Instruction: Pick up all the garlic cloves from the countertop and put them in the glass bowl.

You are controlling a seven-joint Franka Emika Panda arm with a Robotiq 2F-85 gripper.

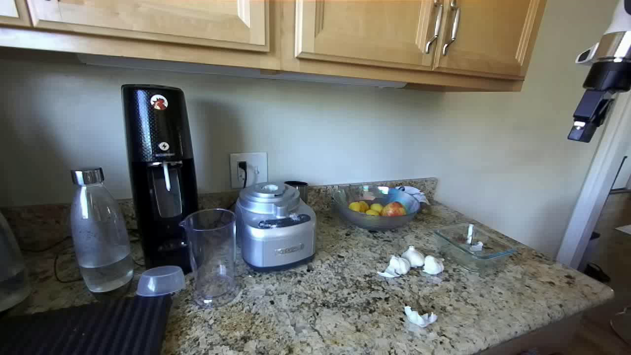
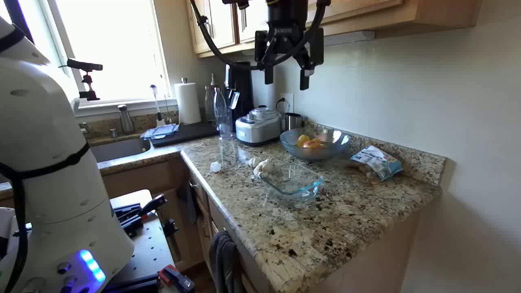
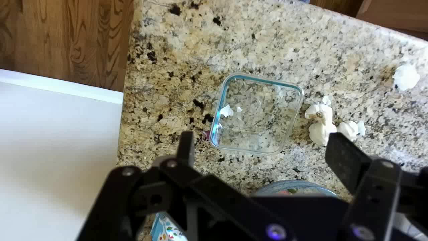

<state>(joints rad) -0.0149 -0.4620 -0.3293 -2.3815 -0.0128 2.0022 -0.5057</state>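
Observation:
The garlic cloves (image 1: pixel 413 257) are white, lumpy pieces on the speckled granite countertop (image 1: pixel 320 323). Three sit clustered beside the clear, squarish glass bowl (image 1: pixel 473 260), and a flaky piece (image 1: pixel 420 317) lies apart. In the wrist view the cluster (image 3: pixel 320 132) is right of the glass bowl (image 3: pixel 254 151), with the lone piece (image 3: pixel 406 77) at far right. Small white flakes (image 3: pixel 226 111) show inside the bowl's outline. My gripper (image 2: pixel 287 79) is open and empty, high above the countertop. In the wrist view my gripper (image 3: pixel 260 144) has its fingers wide apart, the right fingertip overlapping the cluster's lower edge.
A larger fruit bowl (image 1: pixel 345 213) stands near the wall behind the garlic. A silver food processor (image 1: pixel 278 236), clear beaker (image 1: pixel 211 256) and black drinks machine (image 1: pixel 160 128) stand beside it. A snack bag (image 2: pixel 378 160) lies by the backsplash. Wall cabinets (image 1: pixel 365 34) hang above.

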